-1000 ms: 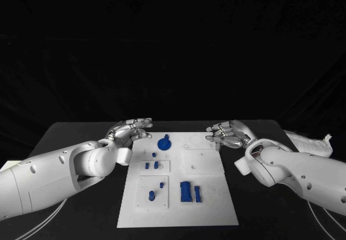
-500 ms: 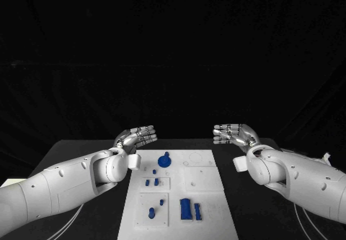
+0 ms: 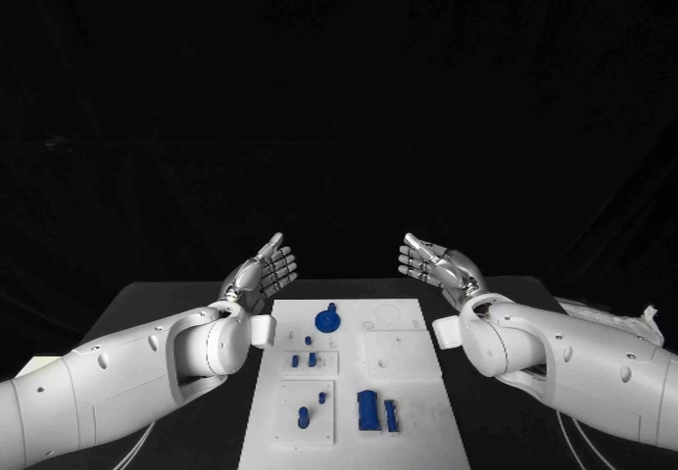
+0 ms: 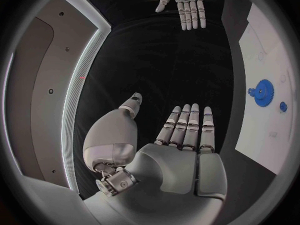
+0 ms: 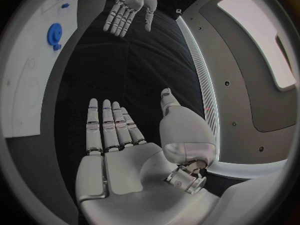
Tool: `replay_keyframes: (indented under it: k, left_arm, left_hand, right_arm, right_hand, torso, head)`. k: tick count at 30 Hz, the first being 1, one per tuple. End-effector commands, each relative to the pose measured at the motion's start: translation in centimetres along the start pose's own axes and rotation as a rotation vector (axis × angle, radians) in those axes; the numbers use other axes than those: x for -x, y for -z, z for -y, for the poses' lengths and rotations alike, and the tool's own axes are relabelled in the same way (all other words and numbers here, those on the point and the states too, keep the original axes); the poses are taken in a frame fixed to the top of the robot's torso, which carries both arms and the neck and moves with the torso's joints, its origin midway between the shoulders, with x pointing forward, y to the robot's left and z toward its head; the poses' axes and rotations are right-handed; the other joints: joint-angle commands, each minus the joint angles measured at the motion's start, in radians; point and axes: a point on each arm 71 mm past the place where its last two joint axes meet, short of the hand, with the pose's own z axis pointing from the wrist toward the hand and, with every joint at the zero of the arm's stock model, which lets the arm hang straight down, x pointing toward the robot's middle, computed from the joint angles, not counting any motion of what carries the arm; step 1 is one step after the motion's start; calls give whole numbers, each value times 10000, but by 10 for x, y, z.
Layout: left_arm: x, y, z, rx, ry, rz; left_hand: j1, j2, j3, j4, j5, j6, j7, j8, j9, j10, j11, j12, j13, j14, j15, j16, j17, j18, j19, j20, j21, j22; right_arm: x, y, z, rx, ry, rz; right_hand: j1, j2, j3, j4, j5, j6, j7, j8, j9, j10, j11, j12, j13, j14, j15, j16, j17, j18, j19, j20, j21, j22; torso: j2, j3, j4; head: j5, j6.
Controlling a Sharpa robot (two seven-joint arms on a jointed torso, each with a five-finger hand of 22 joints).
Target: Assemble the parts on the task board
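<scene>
The white task board (image 3: 403,377) lies in the middle of the black table. On it are a round blue gear (image 3: 326,319) near the far end, small blue pegs (image 3: 303,360) at mid-left, a blue piece (image 3: 303,419) at near left and two upright blue blocks (image 3: 376,409). My left hand (image 3: 263,269) is raised above the table's far left, fingers stretched out flat, holding nothing. My right hand (image 3: 432,262) mirrors it at the far right, also flat and empty. The left wrist view shows the left hand (image 4: 181,135), the gear (image 4: 264,91) and the right hand (image 4: 185,4). The right wrist view shows the right hand (image 5: 119,135), the gear (image 5: 55,35) and the left hand (image 5: 130,7).
A crumpled white sheet (image 3: 622,318) lies at the table's right edge. Bare black table (image 3: 156,304) runs along both sides of the board.
Both hands have moved off the board's far corners and uncurled from bent fingers to flat, stretched palms. The head camera has shifted, so the board sits lower in the picture.
</scene>
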Motion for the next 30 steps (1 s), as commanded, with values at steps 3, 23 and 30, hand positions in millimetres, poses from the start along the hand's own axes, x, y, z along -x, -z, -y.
replay_keyframes:
  k: [3,23,30]
  left_arm:
    - [-13,18,0,-830,-1665,950]
    - [-27,36,0,-1304,-2425,1328]
    - [-27,36,0,-1304,-2425,1328]
  left_hand:
    - [-2636,261,-932,8,-361,-2005,-420,-146,-62,-2029,-861,-622,-56,-1919,-526,-492,-146,-350,-1564,-544,-245,-640]
    - [-5110,261,-1796,8,-361,-3884,-1128,-146,-62,-3933,-861,-622,-56,-3720,-526,-1324,-146,-1168,-3013,-1454,-245,-1721]
    - [-5610,261,-2508,8,-361,-4261,-1128,-146,-62,-4318,-861,-622,-56,-4084,-526,-1324,-146,-1168,-3293,-1454,-245,-1721]
  right_arm:
    - [-10,20,-2,-39,-509,1555]
    - [-22,33,-2,-243,-697,1855]
    - [-22,33,-2,-243,-697,1855]
  right_hand:
    - [-2764,6,-139,-14,-259,-1956,-1018,-72,-748,-2256,-389,-105,-112,-2267,-92,-76,-1039,-346,-2132,-410,-529,-304]
    - [-5485,6,-139,-14,-259,-3887,-1018,-72,-748,-4483,-389,-105,-112,-4514,-92,-76,-1039,-1156,-4240,-1132,-529,-304]
    - [-6023,6,-139,-14,-259,-4269,-1018,-72,-748,-4926,-389,-105,-112,-4950,-92,-76,-1039,-1156,-4659,-1132,-529,-304]
  torso:
    - [-132,59,143]
    - [-132,59,143]
    - [-132,59,143]
  head:
    - [-44,-10]
    - [-44,-10]
    - [-44,-10]
